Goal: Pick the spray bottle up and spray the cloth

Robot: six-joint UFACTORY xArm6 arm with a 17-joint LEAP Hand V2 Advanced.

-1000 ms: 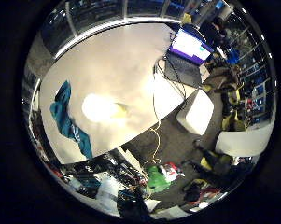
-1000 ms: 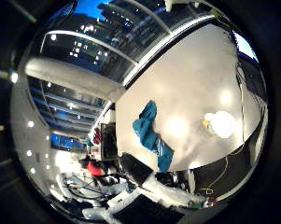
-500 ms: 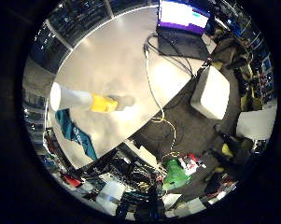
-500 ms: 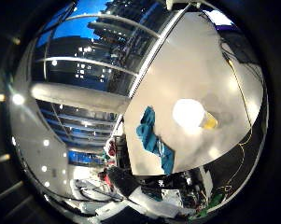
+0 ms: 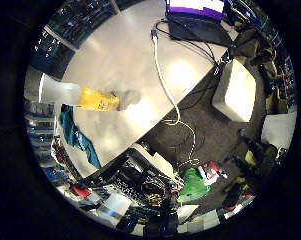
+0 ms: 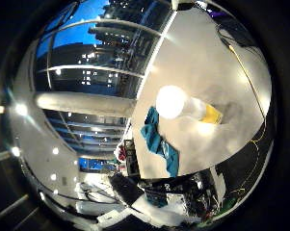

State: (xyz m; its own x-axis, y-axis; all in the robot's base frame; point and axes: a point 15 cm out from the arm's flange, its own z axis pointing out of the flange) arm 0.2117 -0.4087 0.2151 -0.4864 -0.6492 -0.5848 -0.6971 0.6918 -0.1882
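A spray bottle with a white top and yellow body stands on the grey table in the right little finger side palm view. A teal cloth lies on the table beside it, near the table's edge. In the right thumb side palm view the bottle stands with its white top toward the camera, and the teal cloth lies close beside it.
An open laptop with a lit screen sits at the table's far end. A white box stands on the dark floor beside the table. Green and mixed items lie on the floor.
Both views have shifted, so the camera has moved. The bottle now looks larger and closer in the right thumb side palm view. The bottle and cloth lie as before on the table.
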